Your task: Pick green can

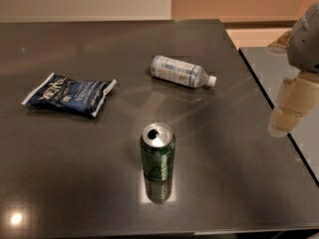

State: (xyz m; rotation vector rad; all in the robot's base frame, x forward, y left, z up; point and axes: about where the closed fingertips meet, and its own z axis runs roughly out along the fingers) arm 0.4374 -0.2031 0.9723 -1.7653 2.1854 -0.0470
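The green can (158,151) stands upright on the dark table (75,173), front of centre, with its silver top facing up and pale swirl marks near its base. My gripper (288,112) hangs at the right edge of the camera view, over the table's right edge. It is well to the right of the can and a little farther back. It touches nothing.
A clear plastic bottle (180,71) with a white cap lies on its side behind the can. A blue chip bag (70,93) lies flat at the left. A second dark surface (269,68) adjoins the table at the right, across a narrow gap.
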